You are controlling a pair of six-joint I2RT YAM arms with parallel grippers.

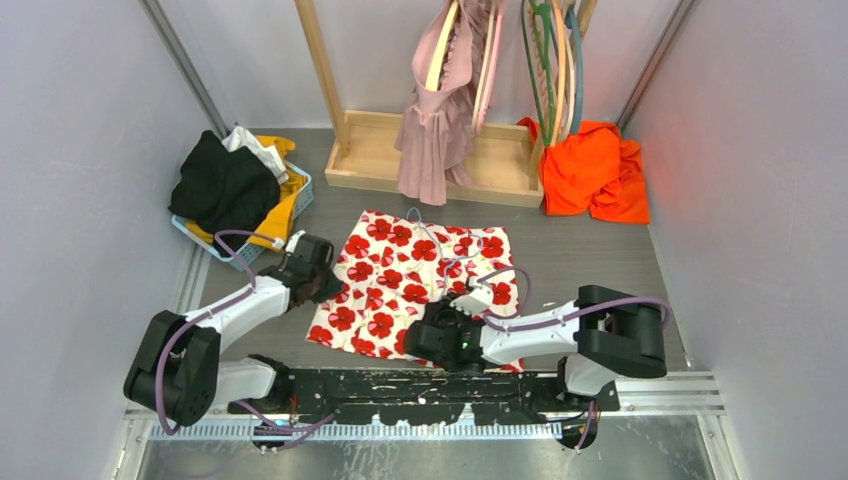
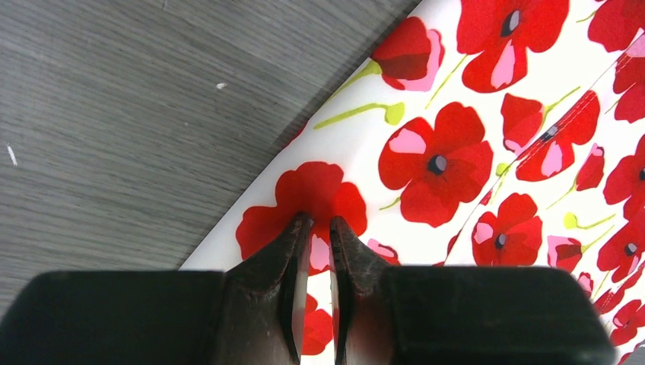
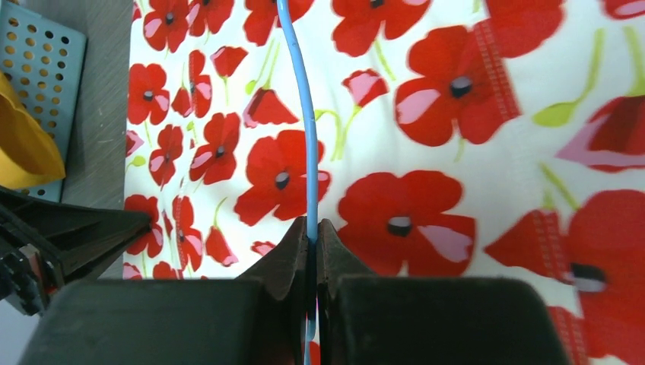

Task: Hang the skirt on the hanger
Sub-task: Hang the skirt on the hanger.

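Observation:
The skirt (image 1: 420,280), white with red poppies, lies flat on the grey table (image 1: 590,260) in front of both arms. A thin blue hanger (image 1: 430,237) rests on top of it. My right gripper (image 1: 428,335) is over the middle of the skirt, shut on the hanger's blue wire (image 3: 300,99), which runs straight out from between its tips (image 3: 312,224) across the skirt (image 3: 426,152). My left gripper (image 1: 322,283) is down on the skirt's left edge. Its tips (image 2: 319,220) stand a narrow slit apart on a red flower of the skirt (image 2: 441,160).
A blue basket (image 1: 304,188) of black and yellow clothes stands at the far left, also in the right wrist view (image 3: 42,68). A wooden rack (image 1: 500,165) at the back holds a pink garment (image 1: 435,130) and spare hangers (image 1: 555,60). An orange garment (image 1: 595,170) lies at its right. Walls close in both sides.

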